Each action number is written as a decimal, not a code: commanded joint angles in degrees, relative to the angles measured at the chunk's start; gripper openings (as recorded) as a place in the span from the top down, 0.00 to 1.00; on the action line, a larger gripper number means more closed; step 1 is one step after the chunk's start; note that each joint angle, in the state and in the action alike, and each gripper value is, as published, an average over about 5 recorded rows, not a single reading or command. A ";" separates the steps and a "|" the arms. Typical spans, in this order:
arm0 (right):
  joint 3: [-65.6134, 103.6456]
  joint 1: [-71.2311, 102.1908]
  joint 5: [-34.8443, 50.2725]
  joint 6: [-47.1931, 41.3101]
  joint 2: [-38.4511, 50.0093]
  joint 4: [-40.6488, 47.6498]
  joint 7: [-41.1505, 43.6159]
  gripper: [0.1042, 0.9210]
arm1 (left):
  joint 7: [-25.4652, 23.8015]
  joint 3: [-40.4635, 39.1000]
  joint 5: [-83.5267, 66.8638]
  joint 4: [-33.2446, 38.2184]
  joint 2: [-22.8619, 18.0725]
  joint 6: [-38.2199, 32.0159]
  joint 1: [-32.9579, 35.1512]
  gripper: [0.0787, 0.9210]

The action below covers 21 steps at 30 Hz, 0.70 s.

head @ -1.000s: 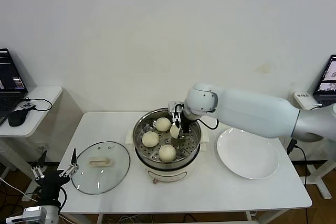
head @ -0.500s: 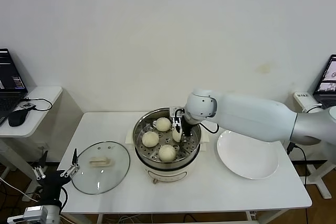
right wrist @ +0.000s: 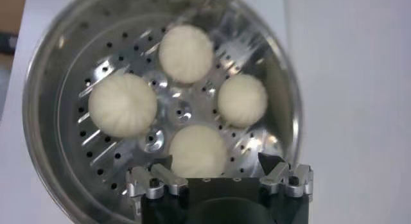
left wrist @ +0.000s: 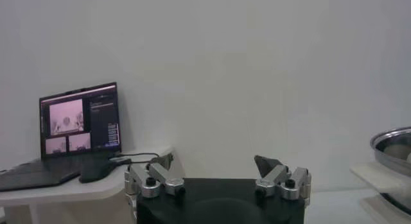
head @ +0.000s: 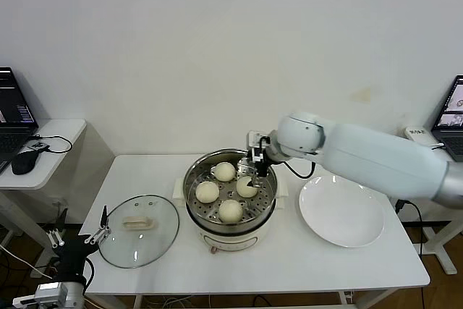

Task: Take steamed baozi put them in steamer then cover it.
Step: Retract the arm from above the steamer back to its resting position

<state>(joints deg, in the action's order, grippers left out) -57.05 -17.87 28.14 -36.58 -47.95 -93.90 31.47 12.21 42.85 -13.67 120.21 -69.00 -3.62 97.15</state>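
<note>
Four steamed baozi (head: 230, 210) sat on the perforated tray inside the steamer (head: 194, 200). The right gripper (head: 255, 166) hovered over them, fingers spread wide and empty. The cover (head: 139, 229) lay on the worktop (head: 304, 258). The left gripper (left wrist: 217, 174) stayed parked well above table height, fingers open.

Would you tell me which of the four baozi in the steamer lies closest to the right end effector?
The right-hand baozi, directly beneath the open right end effector; the other three lie farther left or nearer the steamer's front.

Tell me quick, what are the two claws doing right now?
Left gripper: open, empty, parked well above table height at the table's left edge.
Right gripper: open, empty, above the baozi in the steamer.
</note>
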 commanded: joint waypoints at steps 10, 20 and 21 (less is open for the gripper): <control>73.35 75.44 -7.97 37.51 5.95 -7.72 -24.59 0.12 | 2.46 -2.24 6.07 -2.33 0.55 6.62 -1.18 0.12; 99.02 95.85 -13.76 50.22 -14.93 -4.51 -19.63 0.12 | 1.19 -4.55 41.68 -10.92 3.41 4.92 -5.44 0.12; 100.56 97.08 -14.20 50.48 -16.60 -5.00 -19.66 0.12 | 1.00 -4.50 45.85 -12.14 3.85 4.10 -6.13 0.12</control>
<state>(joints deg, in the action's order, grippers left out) 12.41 52.38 19.59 -0.29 -50.34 -98.72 12.61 13.59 39.50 1.46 114.98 -66.85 1.92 94.09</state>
